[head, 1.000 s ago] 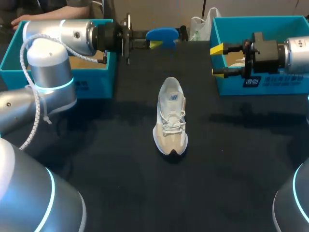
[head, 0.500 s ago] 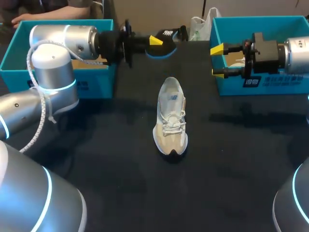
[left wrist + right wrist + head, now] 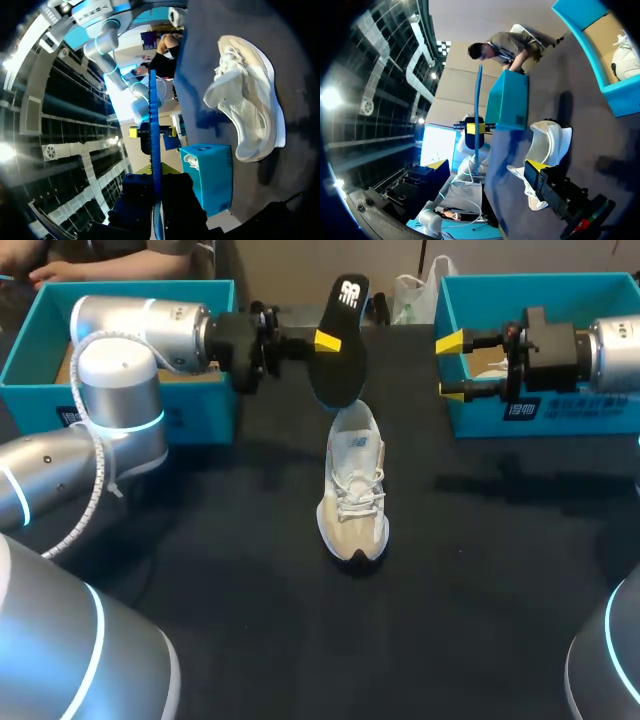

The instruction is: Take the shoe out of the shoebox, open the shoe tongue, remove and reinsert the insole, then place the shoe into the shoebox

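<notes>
A white and beige shoe (image 3: 352, 485) lies on the black table, toe toward me. My left gripper (image 3: 322, 340) is shut on a black insole (image 3: 340, 345) with a blue rim, held flat just above the shoe's heel. From the left wrist the insole (image 3: 153, 150) is a thin blue line between the dark fingers, with the shoe (image 3: 250, 110) off to one side. My right gripper (image 3: 450, 367) hangs open and holds nothing, in front of the right blue shoebox (image 3: 545, 415). In the right wrist view the shoe (image 3: 545, 145) lies ahead of that gripper (image 3: 487, 170).
A second blue box (image 3: 200, 415) stands at the back left, under my left arm. The right box (image 3: 615, 92) holds another white shoe (image 3: 625, 55). A white bag (image 3: 415, 295) sits at the table's far edge between the boxes.
My left gripper has turned the insole from a tilt to lying flat and lowered it, over the shoe's heel. The right arm and the shoe have not moved.
</notes>
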`<state>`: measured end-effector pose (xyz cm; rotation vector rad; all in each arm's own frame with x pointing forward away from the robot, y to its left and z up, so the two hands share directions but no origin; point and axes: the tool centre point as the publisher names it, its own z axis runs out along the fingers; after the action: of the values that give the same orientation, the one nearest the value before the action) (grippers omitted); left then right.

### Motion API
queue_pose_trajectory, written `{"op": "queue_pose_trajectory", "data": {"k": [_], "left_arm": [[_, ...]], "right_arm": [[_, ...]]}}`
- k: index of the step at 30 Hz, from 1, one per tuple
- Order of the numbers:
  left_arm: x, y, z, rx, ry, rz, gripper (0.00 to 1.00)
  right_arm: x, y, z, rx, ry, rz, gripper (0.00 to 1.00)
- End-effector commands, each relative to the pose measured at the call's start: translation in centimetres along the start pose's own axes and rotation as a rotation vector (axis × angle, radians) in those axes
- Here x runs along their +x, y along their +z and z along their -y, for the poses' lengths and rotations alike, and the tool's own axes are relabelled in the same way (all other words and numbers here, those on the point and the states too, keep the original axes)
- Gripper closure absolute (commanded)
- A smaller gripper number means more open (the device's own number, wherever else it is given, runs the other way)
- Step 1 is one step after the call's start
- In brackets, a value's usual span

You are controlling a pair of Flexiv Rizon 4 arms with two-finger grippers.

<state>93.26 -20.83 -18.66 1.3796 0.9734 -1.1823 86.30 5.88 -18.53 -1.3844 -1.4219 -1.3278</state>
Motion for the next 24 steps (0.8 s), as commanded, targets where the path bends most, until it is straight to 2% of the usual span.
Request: {"op": "queue_pose_trajectory", "data": {"k": [1, 9, 24], "left_arm": [[0.2, 1.0, 0.3, -0.041, 0.0, 0.003, 1.0], [0.8, 1.9, 0.4, -0.088, -0.015, -0.004, 1.0], [1.8, 4.3, 0.6, -0.124, 0.008, -0.032, 1.0]], "right_arm": [[0.0, 0.2, 0.0, -0.001, 0.001, 0.002, 0.0], [-0.2, 0.7, -0.2, 0.015, 0.001, -0.009, 0.0], [-0.5, 3.9, -0.6, 0.108, -0.01, -0.041, 0.0]]}}
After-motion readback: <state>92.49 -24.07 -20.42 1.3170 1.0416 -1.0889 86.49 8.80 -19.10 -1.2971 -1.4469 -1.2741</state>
